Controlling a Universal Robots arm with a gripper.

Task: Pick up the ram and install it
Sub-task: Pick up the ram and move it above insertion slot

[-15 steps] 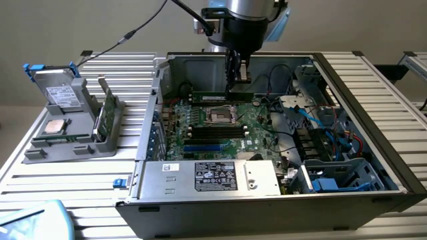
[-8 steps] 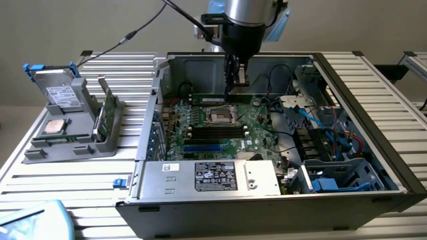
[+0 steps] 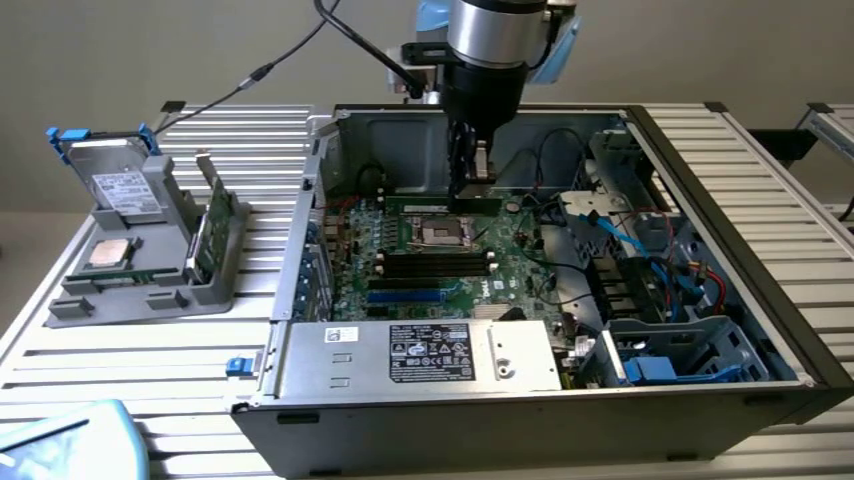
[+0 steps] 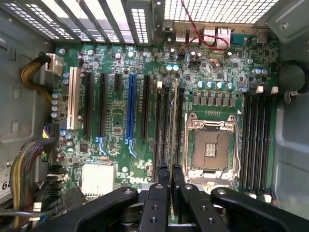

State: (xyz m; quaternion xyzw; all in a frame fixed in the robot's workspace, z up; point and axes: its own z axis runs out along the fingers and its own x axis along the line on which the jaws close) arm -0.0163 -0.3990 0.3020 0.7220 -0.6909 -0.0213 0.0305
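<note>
- Exterior view: an open computer case [image 3: 761,260] lies on a slatted table [image 3: 134,350], filling the middle and the side toward the exterior view's right.
- The arm reaches down into the case. Its gripper [image 3: 470,185] is over the motherboard [image 3: 521,255], at the near side of the processor socket [image 3: 438,232].
- The ram [image 3: 487,204] is a thin green strip under the gripper, lengthwise across the board and level with the slots. Whether it is seated cannot be told.
- Near the table's edge at the exterior view's left is a grey holder [image 3: 147,290]. It carries a drive [image 3: 127,185] with a white label, a square processor chip [image 3: 107,255] and another green board [image 3: 210,235] standing on its edge.
- A silver power supply [image 3: 427,355] sits in the near part of the case.
- Wrist view: the black fingers [image 4: 161,179] of the gripper [image 4: 170,170] are pressed close together, pinching the ram [image 4: 173,121].
- The ram shows edge-on as a narrow line running away from the fingers.
- It lines up with the black memory slots just beside the processor socket [image 4: 210,147], between that socket and a blue expansion slot [image 4: 131,108].
- Four more memory slots [image 4: 256,140] lie on the socket's other side.
</note>
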